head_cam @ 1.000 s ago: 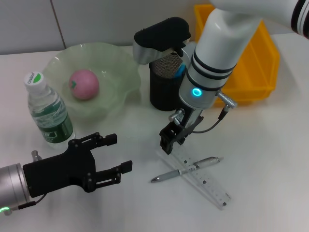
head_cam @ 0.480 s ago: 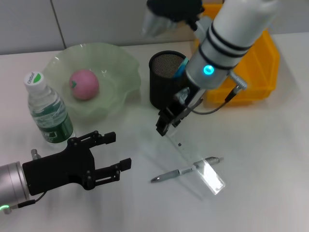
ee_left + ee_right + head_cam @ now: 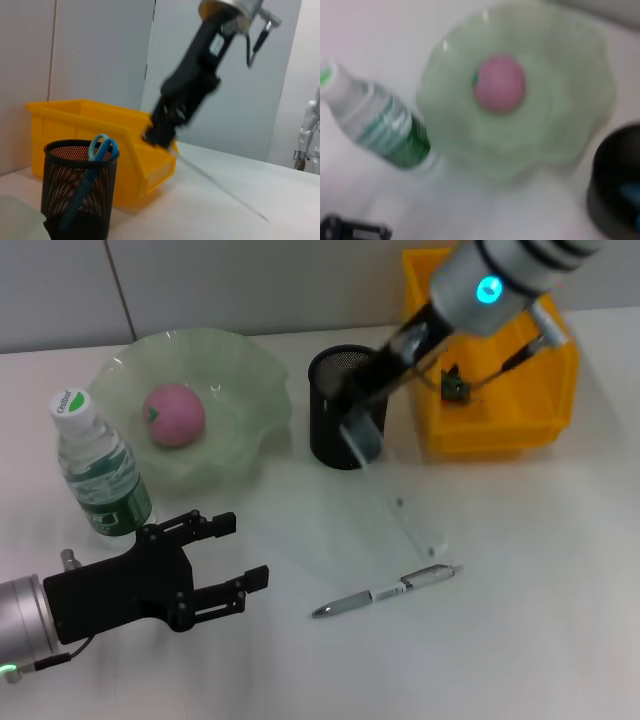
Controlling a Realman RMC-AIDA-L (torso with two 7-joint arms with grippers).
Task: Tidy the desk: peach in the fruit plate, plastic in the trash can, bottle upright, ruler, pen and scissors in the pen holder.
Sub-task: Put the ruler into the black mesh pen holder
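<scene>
Ruler (image 3: 400, 505), clear plastic, held at one end by the right gripper (image 3: 362, 430), fingers closed on it, hanging slantwise off the worktop (image 3: 540, 590) just beside the black mesh pen holder (image 3: 335, 425); lower end above the pen (image 3: 385, 592). Seen in the left wrist view as a thin streak (image 3: 220, 187) below the right gripper (image 3: 165, 132). Pen lying flat on the worktop, in front of the holder. Blue-handled scissors (image 3: 87, 177) standing inside the pen holder (image 3: 80, 192). Peach (image 3: 175, 414) resting in the green fruit plate (image 3: 245, 380); bottle (image 3: 100, 480) upright beside the plate. Yellow bin (image 3: 500, 430) to the right of the holder. Left gripper (image 3: 215, 560) low near the bottle, fingers spread apart, holding nothing.
</scene>
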